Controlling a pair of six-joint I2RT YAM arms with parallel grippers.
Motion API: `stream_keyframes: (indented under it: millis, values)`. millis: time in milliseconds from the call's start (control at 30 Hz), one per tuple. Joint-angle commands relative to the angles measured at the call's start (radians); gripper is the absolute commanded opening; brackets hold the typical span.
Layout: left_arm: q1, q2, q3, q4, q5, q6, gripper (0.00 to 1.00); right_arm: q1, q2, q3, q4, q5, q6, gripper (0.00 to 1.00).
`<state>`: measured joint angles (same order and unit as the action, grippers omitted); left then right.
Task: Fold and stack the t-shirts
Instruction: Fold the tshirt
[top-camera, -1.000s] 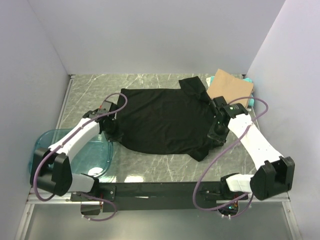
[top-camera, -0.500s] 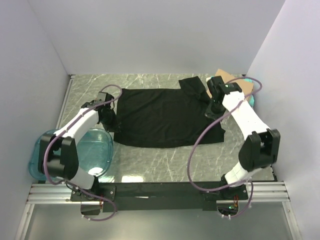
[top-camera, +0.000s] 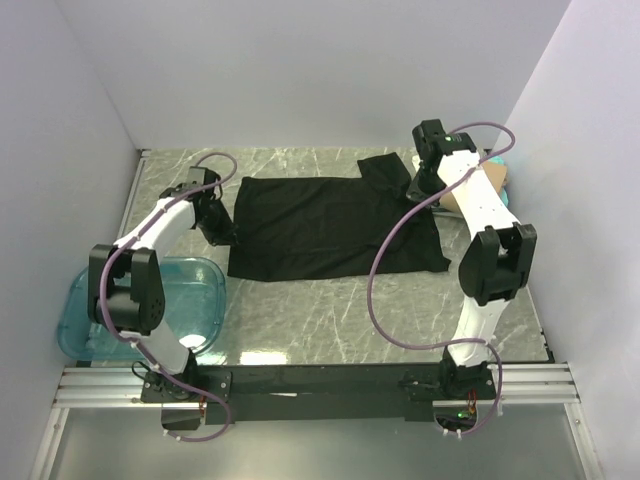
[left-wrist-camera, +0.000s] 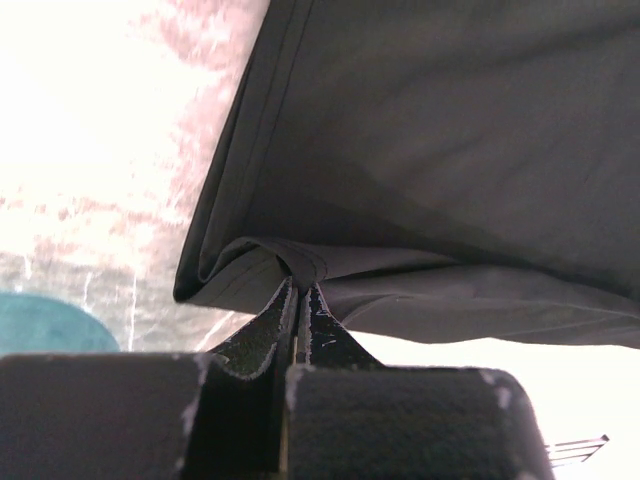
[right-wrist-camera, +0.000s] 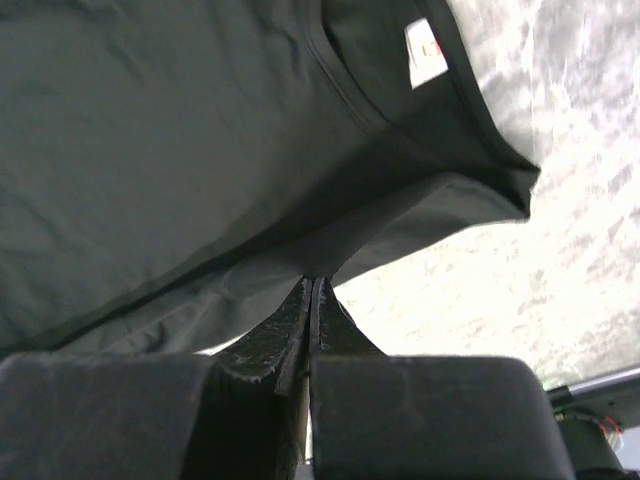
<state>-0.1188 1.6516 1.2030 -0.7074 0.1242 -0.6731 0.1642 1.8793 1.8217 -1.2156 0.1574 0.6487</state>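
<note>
The left gripper (left-wrist-camera: 298, 300) is pinched tight on a bunched edge of the black t-shirt (top-camera: 330, 225), whose cloth spreads away ahead of its tips. The right gripper (right-wrist-camera: 313, 290) is clamped on a fold at the opposite edge, with the neck label (right-wrist-camera: 425, 50) just beyond. Holding both ends at once likely keeps the doubled layer taut and straight. Around them lies marbled grey counter (top-camera: 330, 310), with a blue tub (top-camera: 190, 300) on the near side of the left gripper, a tan cloth (top-camera: 498, 177) beside the right, and pale walls
</note>
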Motion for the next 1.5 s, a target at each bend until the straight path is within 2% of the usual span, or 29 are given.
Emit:
stream_keyframes:
  millis: [0,233,767,967,1000,1067,1100,1133,1200,1267,1333,1467]
  values:
    - [0.019,0.034,0.058,0.029,0.032,0.017,0.01,-0.015,0.04,0.097,-0.036,0.025,-0.023,0.0]
    - [0.041,0.109,0.119,0.049,0.037,0.024,0.01,-0.02,0.133,0.228,-0.068,0.021,-0.041,0.0]
    - [0.064,0.261,0.236,0.037,0.029,0.087,0.01,-0.023,0.236,0.264,-0.035,0.018,-0.075,0.0]
    - [0.07,0.271,0.293,-0.007,-0.018,0.087,0.22,-0.037,0.316,0.381,-0.038,-0.024,-0.084,0.0]
    - [0.07,0.266,0.296,-0.009,-0.032,0.084,0.36,-0.041,0.326,0.401,-0.036,-0.045,-0.084,0.1]
    - [0.07,0.251,0.305,-0.012,-0.04,0.084,0.49,-0.055,0.349,0.456,-0.032,-0.074,-0.086,0.22]
    - [0.07,0.246,0.309,-0.015,-0.046,0.086,0.6,-0.058,0.353,0.467,-0.022,-0.093,-0.086,0.33]
    - [0.07,0.237,0.319,-0.018,-0.05,0.087,0.64,-0.061,0.343,0.473,-0.016,-0.097,-0.087,0.38]
    - [0.07,0.226,0.323,-0.023,-0.054,0.095,0.7,-0.066,0.324,0.456,0.01,-0.093,-0.093,0.52]
    - [0.068,0.2,0.319,-0.02,-0.06,0.101,0.75,-0.065,0.267,0.38,0.034,-0.082,-0.107,0.56]
    - [0.065,0.179,0.294,0.0,-0.057,0.102,0.77,-0.058,0.183,0.293,0.099,-0.094,-0.121,0.57]
    - [0.053,0.12,0.224,0.054,-0.008,0.095,0.77,-0.023,0.06,0.003,0.223,-0.146,-0.139,0.55]
